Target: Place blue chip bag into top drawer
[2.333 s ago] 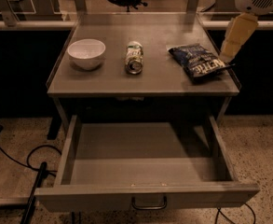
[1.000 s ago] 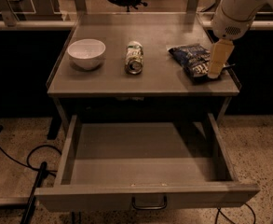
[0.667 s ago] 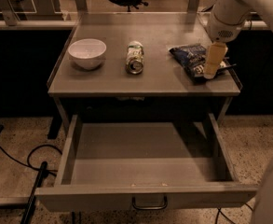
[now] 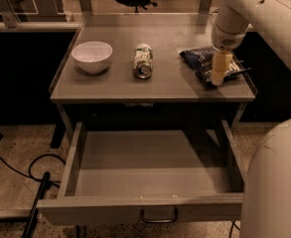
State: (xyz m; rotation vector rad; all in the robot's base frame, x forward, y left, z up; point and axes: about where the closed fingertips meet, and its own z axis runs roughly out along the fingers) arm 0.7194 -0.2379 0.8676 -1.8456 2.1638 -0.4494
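Observation:
The blue chip bag lies flat on the right part of the grey table top, dark blue with white lettering. My gripper hangs from the white arm at a tilt over the bag's right half, its tan fingers at the bag's surface. The top drawer stands pulled fully out below the table; its floor is bare and its dark handle is at the centre of the front panel.
A white bowl stands at the left of the table top. A green-and-white can lies on its side in the middle. A black cable runs over the floor at the left. A white robot part fills the lower right corner.
My arm has swung in from the right and come down: the gripper went from above the table's right edge to directly over the chip bag. The bag, can and bowl have not moved.

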